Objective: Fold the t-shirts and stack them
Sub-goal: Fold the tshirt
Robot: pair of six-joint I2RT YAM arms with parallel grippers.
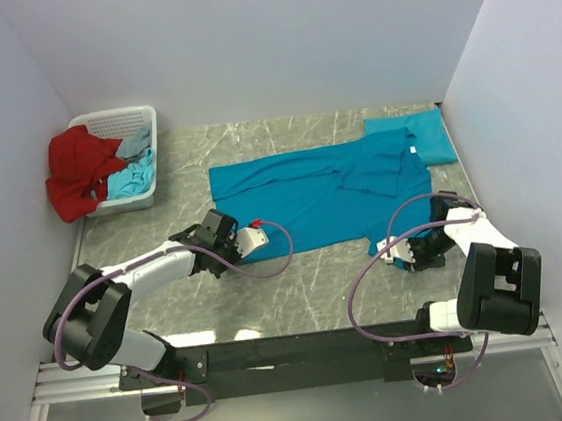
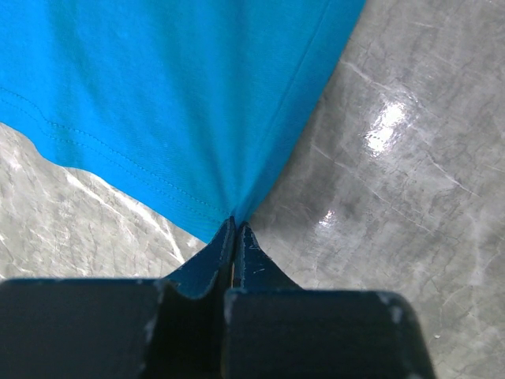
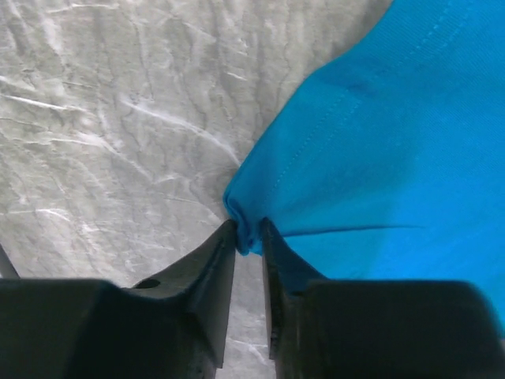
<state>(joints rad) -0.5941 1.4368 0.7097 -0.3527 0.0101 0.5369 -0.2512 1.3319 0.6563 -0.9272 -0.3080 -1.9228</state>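
Grip: we pinch the shirt (image 1: 299, 193) corners in left gripper (image 2: 235, 225) and right gripper (image 3: 248, 237) | done: one folded shirt (image 1: 424, 137) beyond right gripper | left: this fold, basket (image 1: 115, 117) load

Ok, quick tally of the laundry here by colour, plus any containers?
White basket: 1
Teal t-shirts on the table: 2 (spread t-shirt, folded t-shirt)
Red garment, draped over the basket edge: 1
Pale blue cloth in the basket: at least 1, pieces cannot be told apart
Total: at least 5
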